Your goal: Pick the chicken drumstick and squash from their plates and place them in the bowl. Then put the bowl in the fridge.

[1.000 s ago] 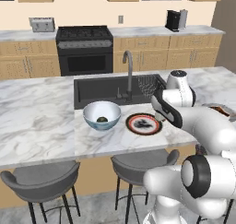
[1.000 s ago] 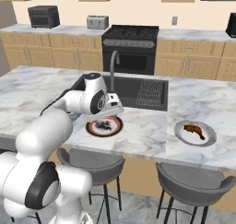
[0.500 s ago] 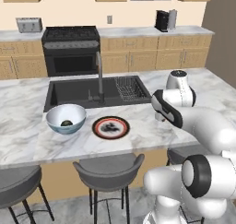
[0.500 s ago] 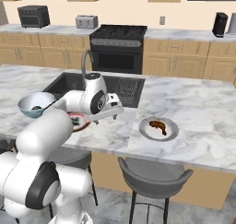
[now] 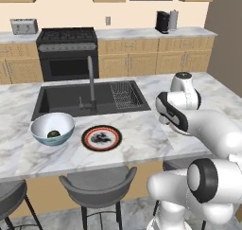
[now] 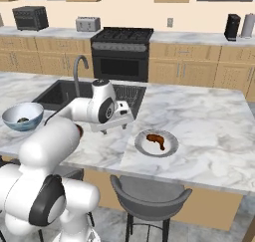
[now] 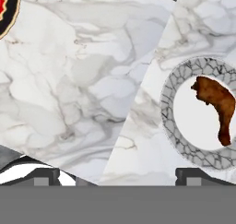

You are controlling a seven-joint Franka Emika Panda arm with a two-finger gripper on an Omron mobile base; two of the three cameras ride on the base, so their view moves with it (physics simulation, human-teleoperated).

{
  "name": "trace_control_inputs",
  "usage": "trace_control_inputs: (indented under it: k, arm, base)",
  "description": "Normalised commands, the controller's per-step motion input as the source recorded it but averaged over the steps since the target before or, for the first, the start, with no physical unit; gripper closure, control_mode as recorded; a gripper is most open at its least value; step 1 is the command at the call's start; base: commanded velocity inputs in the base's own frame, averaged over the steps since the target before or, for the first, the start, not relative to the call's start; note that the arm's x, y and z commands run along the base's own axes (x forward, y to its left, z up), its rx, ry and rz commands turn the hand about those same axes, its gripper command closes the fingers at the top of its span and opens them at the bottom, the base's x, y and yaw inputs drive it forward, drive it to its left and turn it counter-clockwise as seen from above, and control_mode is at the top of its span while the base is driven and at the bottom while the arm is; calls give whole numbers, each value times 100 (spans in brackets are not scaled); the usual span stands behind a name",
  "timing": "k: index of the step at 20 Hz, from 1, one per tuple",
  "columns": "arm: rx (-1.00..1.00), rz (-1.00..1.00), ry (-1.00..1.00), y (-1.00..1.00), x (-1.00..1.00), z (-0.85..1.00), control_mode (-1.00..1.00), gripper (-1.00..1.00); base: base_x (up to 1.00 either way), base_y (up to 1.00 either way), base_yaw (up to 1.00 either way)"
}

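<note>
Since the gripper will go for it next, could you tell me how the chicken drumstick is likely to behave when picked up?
The chicken drumstick looks rough and matte, so it probably won't slip between the fingers. It is thick at one end and thin at the other, so a grip near the thin end would probably let it swing. It lies flat on the grey plate, so it seems unlikely to roll.

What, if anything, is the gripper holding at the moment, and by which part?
Nothing: the gripper is open and empty above the counter, and the chicken drumstick lies untouched on its plate.
</note>
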Motion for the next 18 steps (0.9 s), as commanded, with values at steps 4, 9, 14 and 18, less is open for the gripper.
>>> trace_control_inputs:
  k: [4,9,14,18]
  arm:
    - [0,0,0,0,0,0,100,-100]
    - [0,0,0,0,0,0,100,-100]
    - [0,0,0,0,0,0,100,-100]
    - [0,0,0,0,0,0,100,-100]
  base:
    - [48,-13,0]
    - [34,-2,0]
    - [0,0,0]
    - [0,0,0]
